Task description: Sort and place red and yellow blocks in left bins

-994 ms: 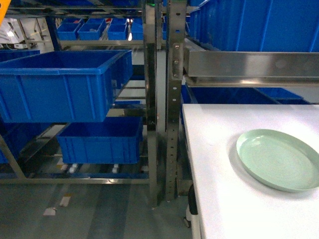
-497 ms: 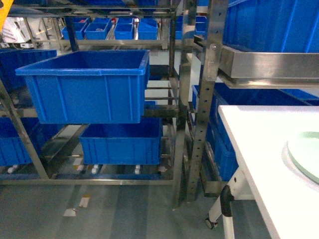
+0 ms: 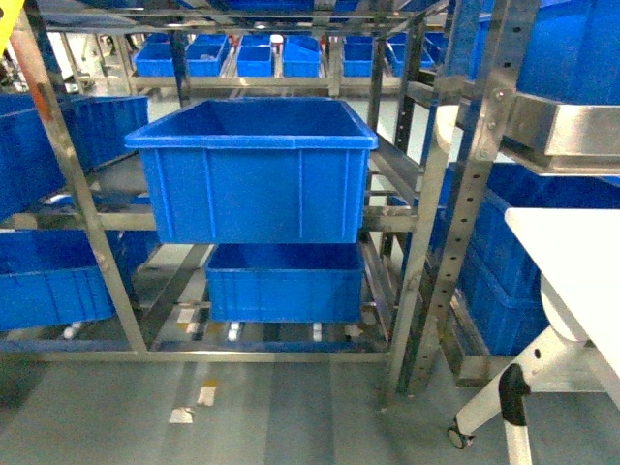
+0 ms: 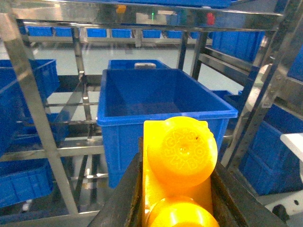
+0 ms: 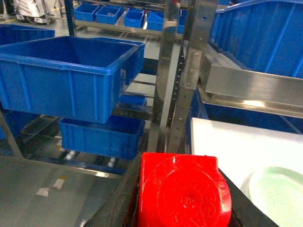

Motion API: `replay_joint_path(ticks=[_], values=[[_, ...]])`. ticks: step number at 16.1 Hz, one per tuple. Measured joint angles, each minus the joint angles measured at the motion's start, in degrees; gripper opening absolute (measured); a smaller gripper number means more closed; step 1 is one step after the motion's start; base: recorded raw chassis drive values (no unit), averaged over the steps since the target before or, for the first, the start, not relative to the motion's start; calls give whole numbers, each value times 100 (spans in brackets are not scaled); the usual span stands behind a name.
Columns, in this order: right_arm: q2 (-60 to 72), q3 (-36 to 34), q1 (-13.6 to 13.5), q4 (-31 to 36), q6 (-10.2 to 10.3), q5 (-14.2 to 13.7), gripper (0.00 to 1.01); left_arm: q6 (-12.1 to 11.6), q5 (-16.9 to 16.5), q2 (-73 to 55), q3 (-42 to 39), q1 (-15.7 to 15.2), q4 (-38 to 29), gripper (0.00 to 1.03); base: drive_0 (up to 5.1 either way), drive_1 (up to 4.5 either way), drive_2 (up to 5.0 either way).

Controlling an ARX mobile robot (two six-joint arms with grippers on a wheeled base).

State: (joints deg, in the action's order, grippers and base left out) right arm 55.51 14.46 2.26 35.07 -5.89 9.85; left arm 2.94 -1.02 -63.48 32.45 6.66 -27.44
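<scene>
My left gripper [image 4: 178,163] is shut on the yellow two-stud block [image 4: 182,151], studs facing the camera. Beyond it a large empty blue bin [image 4: 124,142] rests on the rack shelf. The small red one-stud block [image 5: 182,191] is clamped in my shut right gripper [image 5: 182,170]. The right wrist view has the same upper bin [image 5: 57,90] to the left, with a lower bin [image 5: 102,138] under it. From the head camera the upper bin [image 3: 257,199] sits centre and the lower bin [image 3: 286,283] beneath it. Neither gripper appears in the head view.
Steel rack uprights [image 3: 467,194] stand between the bins and the white table [image 3: 572,257], whose caster [image 3: 457,436] is on the floor. A green plate [image 5: 279,194] lies on the table. More blue bins [image 3: 48,286] fill the shelves at left and behind.
The head view has swung left. The bins slid from the left side to the centre, and the table and green plate slipped off to the right, the plate now out of view.
</scene>
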Motion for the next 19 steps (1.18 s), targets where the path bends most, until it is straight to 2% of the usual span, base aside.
replay_joint_path(ticks=[19], values=[[2,-2,0,-11,0,0,27,-2,0,-2,0,4,-7,27,-491,250,250]])
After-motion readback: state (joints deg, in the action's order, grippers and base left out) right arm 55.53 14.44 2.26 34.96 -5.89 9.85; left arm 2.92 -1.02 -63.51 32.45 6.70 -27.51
